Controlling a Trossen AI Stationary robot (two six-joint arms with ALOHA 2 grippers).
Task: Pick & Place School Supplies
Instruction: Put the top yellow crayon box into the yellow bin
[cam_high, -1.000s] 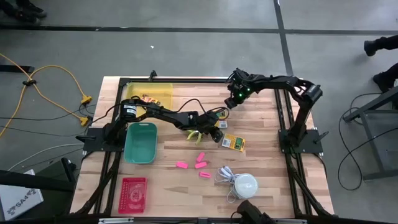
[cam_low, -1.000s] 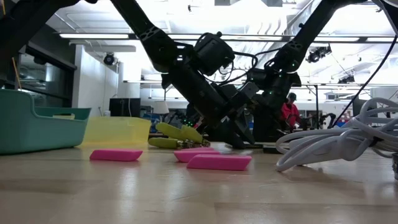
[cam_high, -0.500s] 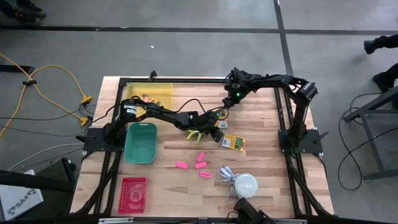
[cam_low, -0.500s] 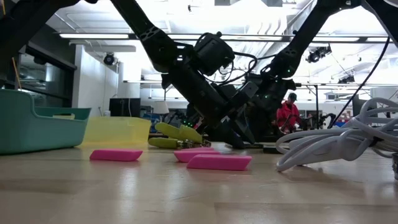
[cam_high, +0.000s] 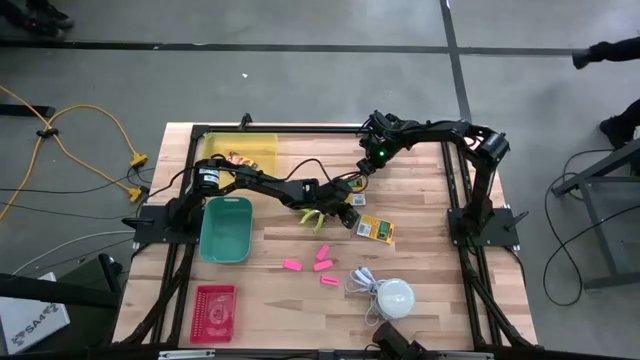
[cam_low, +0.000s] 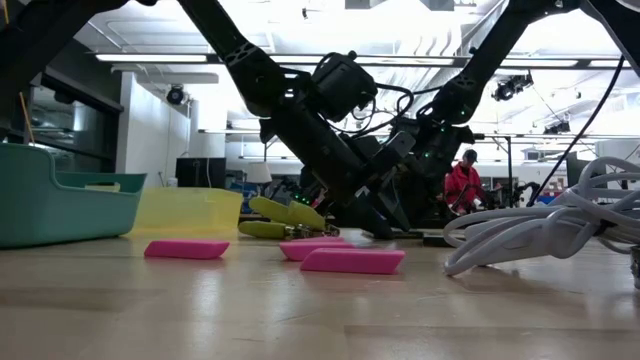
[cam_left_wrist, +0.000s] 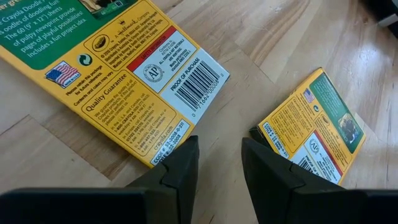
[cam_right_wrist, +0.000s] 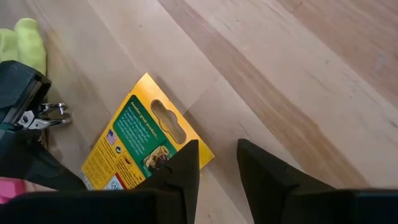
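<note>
Flat yellow-and-green boxes lie on the wood near the table's middle; the largest (cam_high: 377, 229) shows its printed back (cam_left_wrist: 124, 74) in the left wrist view, with a smaller box (cam_left_wrist: 311, 134) beside it. My left gripper (cam_left_wrist: 219, 149) is open and low over the bare wood between those two. My right gripper (cam_right_wrist: 214, 155) is open above one of those same boxes, which lies flat. The lime-green-handled scissors (cam_high: 312, 215) rest beside the left gripper. Several pink erasers (cam_high: 322, 262) lie toward the near edge.
A teal bin (cam_high: 226, 228), a yellow bin (cam_high: 240, 152) and a red basket (cam_high: 213, 312) stand on the table's left side. The white dome (cam_high: 393, 297) with its coiled cord (cam_low: 540, 230) sits by the near edge. A person in red (cam_low: 463, 185) is far behind.
My right arm has drawn a little toward the table's left, bringing its gripper closer to the boxes by the left gripper. Both grippers stay open.
</note>
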